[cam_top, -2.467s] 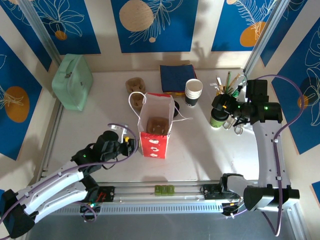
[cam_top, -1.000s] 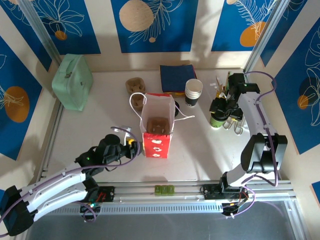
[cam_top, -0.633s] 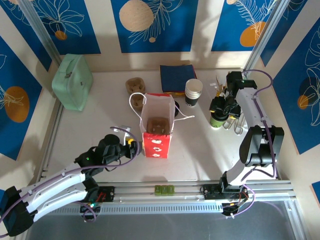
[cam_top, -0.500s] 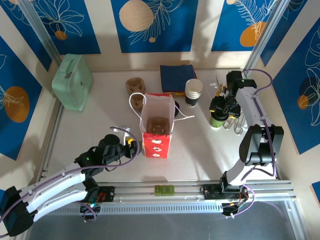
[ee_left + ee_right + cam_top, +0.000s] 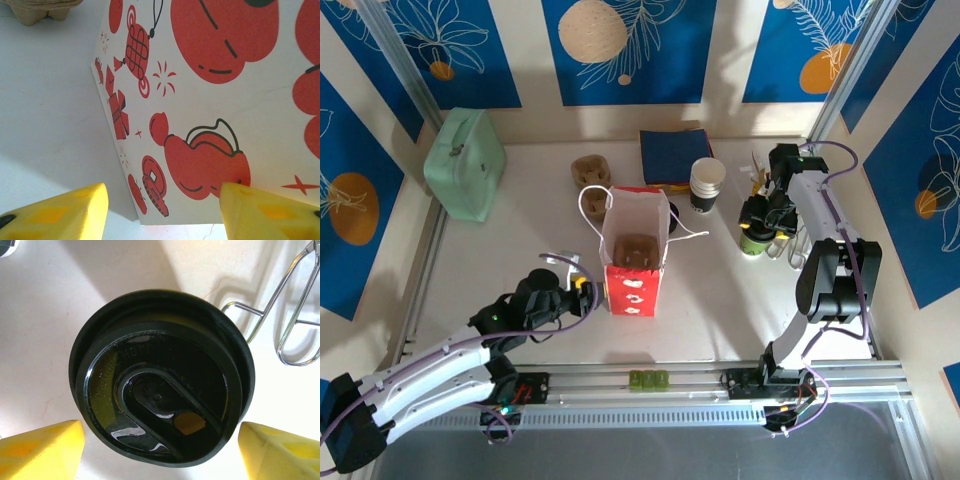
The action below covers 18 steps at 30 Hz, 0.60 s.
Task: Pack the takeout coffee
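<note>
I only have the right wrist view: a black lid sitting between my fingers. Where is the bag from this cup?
Observer: The paper bag stands open mid-table, to the left of the coffee cup.
Operator: Anything between them?
Observer: A stack of cups stands between them, a little farther back.
Operator: Is the bag empty?
Observer: No, a brown cardboard carrier lies in its bottom.

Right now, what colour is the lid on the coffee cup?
Black lid, clearest in the right wrist view.
</note>
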### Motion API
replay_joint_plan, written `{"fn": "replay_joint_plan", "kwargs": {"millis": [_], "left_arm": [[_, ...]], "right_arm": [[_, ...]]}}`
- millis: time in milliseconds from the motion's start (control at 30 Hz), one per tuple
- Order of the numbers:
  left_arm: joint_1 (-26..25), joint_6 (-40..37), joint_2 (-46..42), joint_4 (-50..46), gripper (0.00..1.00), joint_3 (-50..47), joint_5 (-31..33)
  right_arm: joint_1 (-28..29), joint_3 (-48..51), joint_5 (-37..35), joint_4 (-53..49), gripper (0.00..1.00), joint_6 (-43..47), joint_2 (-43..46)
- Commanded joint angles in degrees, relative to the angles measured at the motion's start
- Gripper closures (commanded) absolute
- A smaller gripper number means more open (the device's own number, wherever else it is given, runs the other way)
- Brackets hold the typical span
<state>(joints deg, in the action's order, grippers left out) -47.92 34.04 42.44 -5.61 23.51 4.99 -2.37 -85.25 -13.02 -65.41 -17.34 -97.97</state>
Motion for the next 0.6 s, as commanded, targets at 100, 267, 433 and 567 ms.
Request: {"fn": "replay_joint_plan", "kwargs": {"millis": [100, 267, 433, 567], "left_arm": [[-0.4, -0.5, -0.3, -1.7, 0.41, 0.0, 1.4], [-0.4, -0.4, -0.4, -2.1, 0.41, 0.0, 1.8], [-0.4, -0.3, -0.2, -2.2, 0.41, -0.1, 1.8], [-0.4, -0.1, -0.3, -2.4, 0.41, -0.1, 1.9]], "right_arm": [[-0.7, -2.2, 0.3, -1.0, 0.20, 0.7, -0.9], [-0.7, -3.0, 0.9, -1.2, 0.18, 0.8, -1.6], [-0.7, -3.9, 1.7, -1.4, 0.18, 0.8, -2.5], [-0.6, -4.3, 1.5, -1.4, 0.19, 0.8, -3.2]]}}
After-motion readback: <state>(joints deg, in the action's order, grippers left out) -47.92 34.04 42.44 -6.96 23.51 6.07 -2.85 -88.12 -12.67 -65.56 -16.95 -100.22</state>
